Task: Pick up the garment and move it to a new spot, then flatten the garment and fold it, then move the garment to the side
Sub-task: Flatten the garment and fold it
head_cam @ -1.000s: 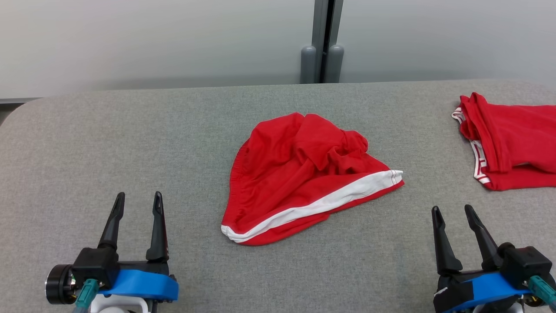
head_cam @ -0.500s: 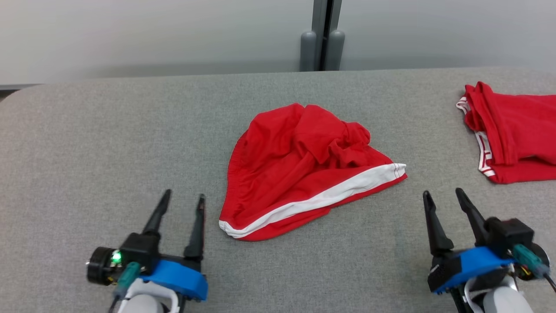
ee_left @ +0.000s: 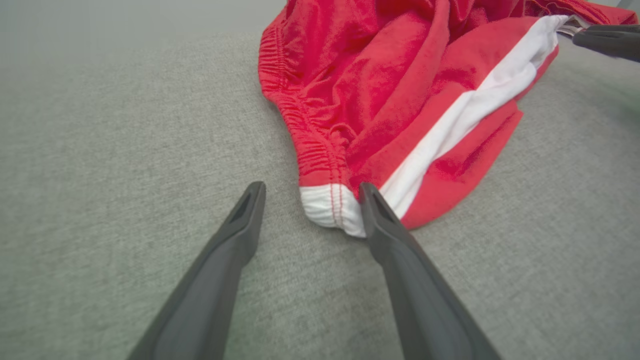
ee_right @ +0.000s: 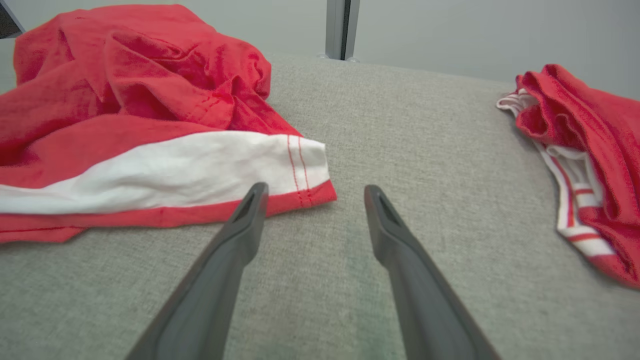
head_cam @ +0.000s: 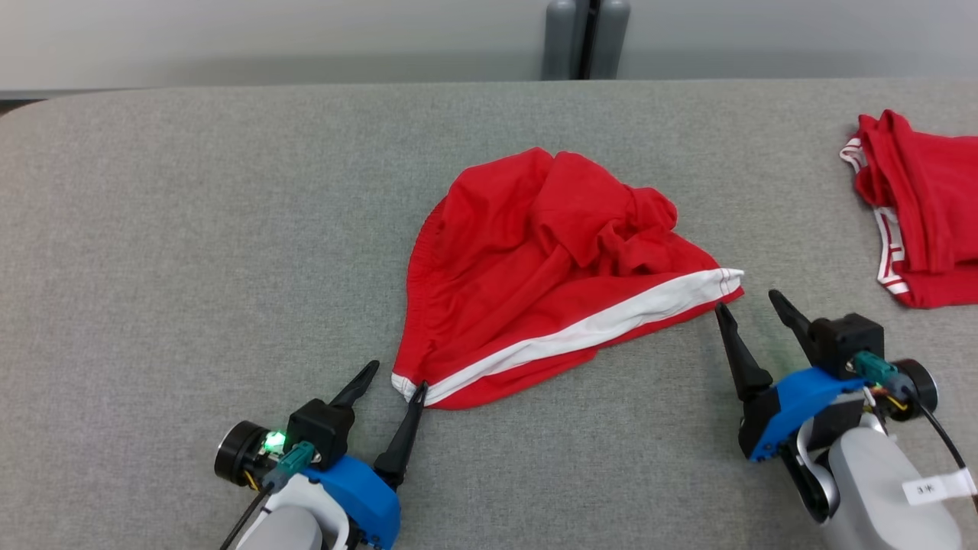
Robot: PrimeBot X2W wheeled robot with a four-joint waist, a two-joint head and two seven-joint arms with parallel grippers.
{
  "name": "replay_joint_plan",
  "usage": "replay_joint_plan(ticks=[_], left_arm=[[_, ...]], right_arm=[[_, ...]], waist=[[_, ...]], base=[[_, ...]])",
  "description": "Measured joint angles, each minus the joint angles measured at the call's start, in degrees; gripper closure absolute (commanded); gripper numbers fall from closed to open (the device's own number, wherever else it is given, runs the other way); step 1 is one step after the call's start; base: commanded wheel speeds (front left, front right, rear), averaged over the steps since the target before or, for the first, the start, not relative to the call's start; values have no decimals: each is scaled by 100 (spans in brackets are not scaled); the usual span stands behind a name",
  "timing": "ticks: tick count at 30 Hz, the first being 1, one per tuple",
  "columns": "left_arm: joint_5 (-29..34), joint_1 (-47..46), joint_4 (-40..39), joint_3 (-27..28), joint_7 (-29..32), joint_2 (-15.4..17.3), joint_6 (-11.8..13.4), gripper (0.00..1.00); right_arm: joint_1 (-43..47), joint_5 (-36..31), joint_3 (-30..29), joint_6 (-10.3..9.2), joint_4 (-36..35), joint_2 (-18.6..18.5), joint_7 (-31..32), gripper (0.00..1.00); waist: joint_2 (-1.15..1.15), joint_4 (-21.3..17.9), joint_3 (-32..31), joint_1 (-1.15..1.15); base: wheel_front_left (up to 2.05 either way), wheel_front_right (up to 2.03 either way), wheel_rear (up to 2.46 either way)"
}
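Head view: the garment (head_cam: 535, 260), red shorts of soft knit cloth, is seen crumpled into a rough fan shape on the grey, felt-like table (head_cam: 191, 229). A white band (head_cam: 611, 325) is sewn along its near edge, and a gathered elastic waistband (ee_left: 300, 135) is seen along one side. One white-tipped corner is found just at the fingertips of the left gripper (head_cam: 397, 376), whose fingers are spread and grasp nothing. The other banded corner is found just beyond the right gripper (head_cam: 746, 300), likewise spread and empty. A second red garment (head_cam: 924, 206), trimmed with stripes, is laid well off to that gripper's outer side.
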Motion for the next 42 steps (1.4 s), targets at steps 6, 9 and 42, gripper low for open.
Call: replay_joint_plan(ticks=[6, 9, 42], left_arm=[[-397, -436, 323, -532, -7, 71, 0, 0], [-560, -633, 444, -726, -15, 85, -1, 0], [-2182, -717, 394, -1213, -23, 268, -2, 100]], right_arm=[[-527, 107, 390, 1, 613, -134, -147, 0], [-754, 189, 587, 1, 857, -167, -208, 0], [-375, 1449, 1469, 0, 240, -515, -525, 100]], waist=[[0, 76, 172, 0], [0, 102, 229, 0], [0, 115, -2, 0]], base=[[0, 0, 0], [0, 0, 0], [0, 0, 0]])
